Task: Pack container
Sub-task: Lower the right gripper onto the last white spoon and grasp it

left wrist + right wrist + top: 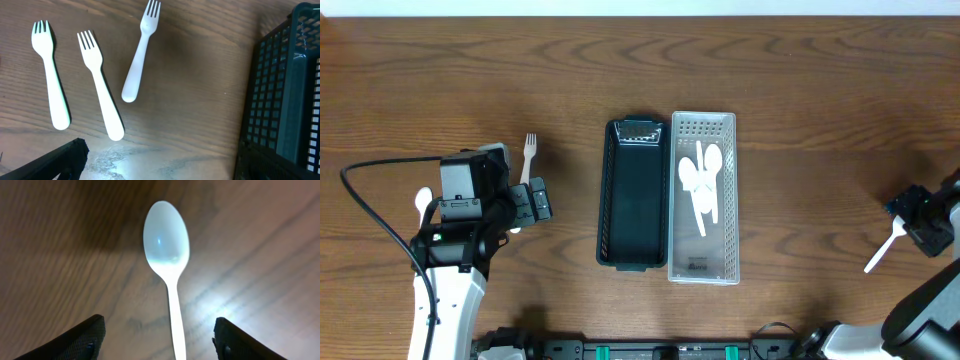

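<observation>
Three white forks (100,82) lie side by side on the wood, ahead of my left gripper (155,170), which is open, empty and well above the table. One fork (529,155) shows in the overhead view; the arm hides the others. A black mesh basket (620,195) stands empty at the centre and also shows in the left wrist view (280,90). Beside it, a clear container (730,200) holds white spoons (700,180). My right gripper (159,337) is open and is still above a white spoon (166,235) that lies flat on the table, also seen from overhead (880,250).
The left arm's black cable (370,200) loops over the table at the far left. A white utensil end (422,200) sticks out beside the left arm. The right arm (920,215) sits at the table's right edge.
</observation>
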`<state>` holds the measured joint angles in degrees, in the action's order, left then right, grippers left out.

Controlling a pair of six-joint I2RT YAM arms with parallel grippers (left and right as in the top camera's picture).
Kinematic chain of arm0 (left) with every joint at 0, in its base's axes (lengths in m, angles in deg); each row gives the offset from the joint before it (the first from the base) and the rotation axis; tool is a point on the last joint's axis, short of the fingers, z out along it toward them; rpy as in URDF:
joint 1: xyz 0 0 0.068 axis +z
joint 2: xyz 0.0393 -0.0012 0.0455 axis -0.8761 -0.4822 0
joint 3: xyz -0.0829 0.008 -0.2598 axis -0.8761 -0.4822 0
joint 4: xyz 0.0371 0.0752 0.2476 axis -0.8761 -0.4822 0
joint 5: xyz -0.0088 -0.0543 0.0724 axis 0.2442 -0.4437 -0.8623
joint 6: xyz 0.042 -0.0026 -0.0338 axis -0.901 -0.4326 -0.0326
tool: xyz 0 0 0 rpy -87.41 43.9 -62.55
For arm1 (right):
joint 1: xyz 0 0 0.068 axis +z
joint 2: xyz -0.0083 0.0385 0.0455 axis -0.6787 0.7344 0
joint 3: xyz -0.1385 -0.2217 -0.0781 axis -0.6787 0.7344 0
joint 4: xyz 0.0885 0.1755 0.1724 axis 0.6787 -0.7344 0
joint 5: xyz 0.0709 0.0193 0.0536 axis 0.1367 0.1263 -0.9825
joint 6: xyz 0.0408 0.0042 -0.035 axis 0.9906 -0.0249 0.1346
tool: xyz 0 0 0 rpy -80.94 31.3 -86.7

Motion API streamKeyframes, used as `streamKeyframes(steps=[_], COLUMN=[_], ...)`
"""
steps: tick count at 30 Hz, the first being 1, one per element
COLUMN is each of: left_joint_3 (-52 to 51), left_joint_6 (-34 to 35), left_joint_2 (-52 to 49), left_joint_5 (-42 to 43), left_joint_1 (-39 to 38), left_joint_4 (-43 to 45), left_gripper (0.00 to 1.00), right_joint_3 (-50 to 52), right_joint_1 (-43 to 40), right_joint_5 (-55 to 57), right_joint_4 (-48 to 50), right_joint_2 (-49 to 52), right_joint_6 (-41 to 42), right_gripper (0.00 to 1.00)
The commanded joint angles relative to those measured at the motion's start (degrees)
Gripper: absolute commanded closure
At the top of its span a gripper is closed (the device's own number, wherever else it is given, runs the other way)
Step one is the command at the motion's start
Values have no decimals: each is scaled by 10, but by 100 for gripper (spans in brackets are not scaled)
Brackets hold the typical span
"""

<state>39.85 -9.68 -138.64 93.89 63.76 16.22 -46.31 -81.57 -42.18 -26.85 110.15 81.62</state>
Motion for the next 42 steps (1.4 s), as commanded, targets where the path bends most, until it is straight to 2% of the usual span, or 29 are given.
streamKeyframes(steps=[1,11,42], left_joint_3=[13,13,13], left_joint_6=[3,3,3], left_joint_2=[-3,-3,-3], left_joint_5=[6,6,6], left_joint_1=[3,3,3], left_joint_4=[-1,-1,1], left_gripper=[2,2,2], right_joint_3=[16,43,86], right_joint_1=[-5,-5,-5], right_joint_5=[-9,-9,-7], right_joint_4=[17,60,101], right_joint_2=[19,57,57], right_joint_6=[-15,-15,-15], right_gripper=[27,27,26])
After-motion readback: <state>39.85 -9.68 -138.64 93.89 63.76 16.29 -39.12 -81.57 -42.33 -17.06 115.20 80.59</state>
